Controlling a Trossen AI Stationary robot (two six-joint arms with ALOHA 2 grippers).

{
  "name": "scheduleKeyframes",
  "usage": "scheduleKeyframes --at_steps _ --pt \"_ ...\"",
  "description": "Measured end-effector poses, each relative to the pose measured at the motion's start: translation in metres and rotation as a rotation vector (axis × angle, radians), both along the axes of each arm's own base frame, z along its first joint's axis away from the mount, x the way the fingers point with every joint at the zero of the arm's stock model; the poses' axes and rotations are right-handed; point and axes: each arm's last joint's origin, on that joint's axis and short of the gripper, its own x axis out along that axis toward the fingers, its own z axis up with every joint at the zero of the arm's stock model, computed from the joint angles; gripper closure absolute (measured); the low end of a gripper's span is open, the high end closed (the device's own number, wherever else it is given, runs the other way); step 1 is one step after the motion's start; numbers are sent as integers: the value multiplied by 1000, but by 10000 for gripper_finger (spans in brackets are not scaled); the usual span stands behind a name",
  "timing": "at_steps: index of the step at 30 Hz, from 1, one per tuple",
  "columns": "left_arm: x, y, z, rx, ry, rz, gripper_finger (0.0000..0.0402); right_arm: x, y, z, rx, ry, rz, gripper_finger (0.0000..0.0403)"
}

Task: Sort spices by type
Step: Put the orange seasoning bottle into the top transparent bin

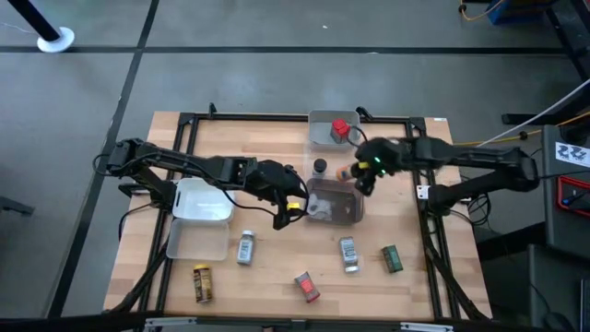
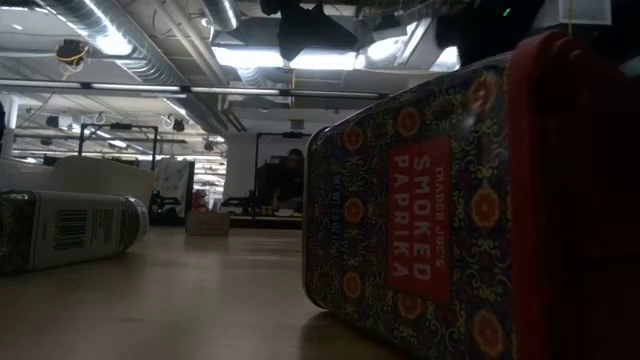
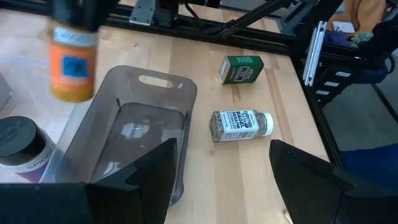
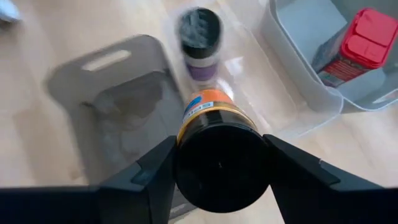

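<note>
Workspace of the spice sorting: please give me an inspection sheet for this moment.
Surface: wooden table in a black frame.
Job's things: orange-labelled jar held above the grey tray; dark-lidded jar stands beside it; red-capped container in the far clear tray; yellow jar, two silver jars, green tin and red paprika tin lie near the front.
Clutter: white tray, clear tray.
Grippers: right gripper shut on the jar; left gripper open, empty.
Cables: along both arms.
Surroundings: a person far behind, low view.
</note>
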Motion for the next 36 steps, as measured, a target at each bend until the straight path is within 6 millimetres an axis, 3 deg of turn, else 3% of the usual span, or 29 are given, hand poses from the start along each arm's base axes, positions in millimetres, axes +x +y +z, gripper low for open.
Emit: scheduleKeyframes --at_steps 6,15,25,36 --pt "0 0 0 1 1 0 162 13 -34 -14 42 7 11 188" --pt "0 0 0 45 0 -28 162 14 -57 -23 40 42 11 186" --pt "0 0 -1 45 0 -28 162 34 -65 -64 93 215 49 186" --pt "0 0 -1 44 1 -27 162 40 -67 -71 94 236 44 154"
